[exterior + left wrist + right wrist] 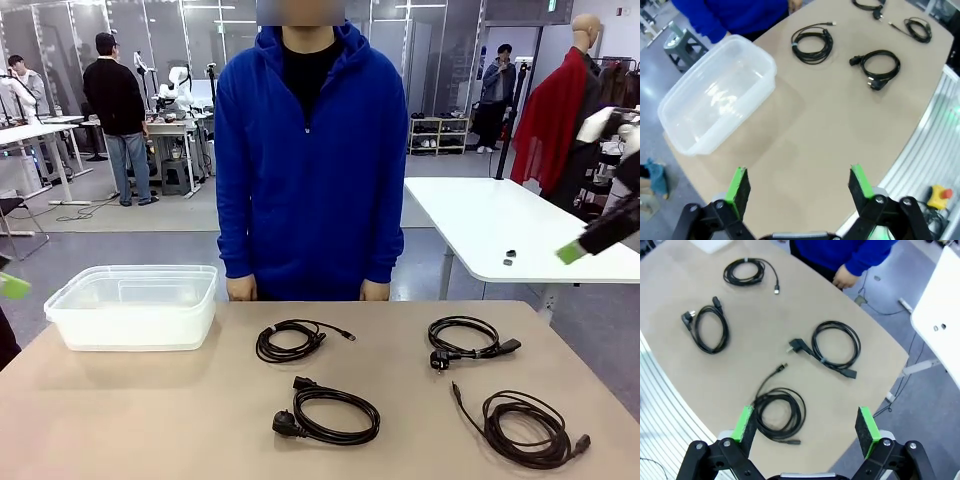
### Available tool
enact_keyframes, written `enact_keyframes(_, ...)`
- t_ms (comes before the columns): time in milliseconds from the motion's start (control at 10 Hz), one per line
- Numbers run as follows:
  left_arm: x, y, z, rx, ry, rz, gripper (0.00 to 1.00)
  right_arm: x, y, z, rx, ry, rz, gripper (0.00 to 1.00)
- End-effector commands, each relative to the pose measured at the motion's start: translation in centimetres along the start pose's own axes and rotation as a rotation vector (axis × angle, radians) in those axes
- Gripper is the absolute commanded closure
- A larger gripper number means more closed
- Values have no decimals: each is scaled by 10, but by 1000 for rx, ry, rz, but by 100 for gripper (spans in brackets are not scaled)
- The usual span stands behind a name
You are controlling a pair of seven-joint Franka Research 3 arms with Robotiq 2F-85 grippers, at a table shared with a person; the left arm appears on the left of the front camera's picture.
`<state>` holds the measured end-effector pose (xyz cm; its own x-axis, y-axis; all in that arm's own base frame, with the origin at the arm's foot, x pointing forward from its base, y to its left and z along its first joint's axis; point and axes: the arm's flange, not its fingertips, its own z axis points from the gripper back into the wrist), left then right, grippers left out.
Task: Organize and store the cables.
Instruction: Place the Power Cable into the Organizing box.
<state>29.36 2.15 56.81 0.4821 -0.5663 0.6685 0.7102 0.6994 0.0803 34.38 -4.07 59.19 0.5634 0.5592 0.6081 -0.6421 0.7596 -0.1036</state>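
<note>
Four coiled cables [287, 425] — bare table [130, 420]

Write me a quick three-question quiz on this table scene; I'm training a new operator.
1. How many coiled cables lie on the table?
2. The clear bin sits toward the robot's: A left, B right, C middle?
3. True or false: one cable already lies in the bin.
Key: 1. Four. 2. A. 3. False; the bin is empty.
</note>
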Motion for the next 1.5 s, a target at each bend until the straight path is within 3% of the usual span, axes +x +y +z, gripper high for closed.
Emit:
enact_keyframes(0,-28,1,21,-6,-6,16,0,-28,-21,15,22,-14,43,0)
enact_keyframes(400,-25,10,35,35,-4,77,0,-94,-40,39,58,-71,-14,0)
enact_keyframes(600,-29,11,37,29,-30,68,0,-93,-38,35,52,-100,-46,0)
enact_keyframes(700,-29,11,37,29,-30,68,0,-92,-45,44,41,-63,-34,0)
enact_keyframes(1300,-29,11,37,29,-30,68,0,-92,-44,43,41,-65,-49,0)
enact_keyframes(1400,-29,11,37,29,-30,68,0,-90,-41,45,-43,-7,-6,0)
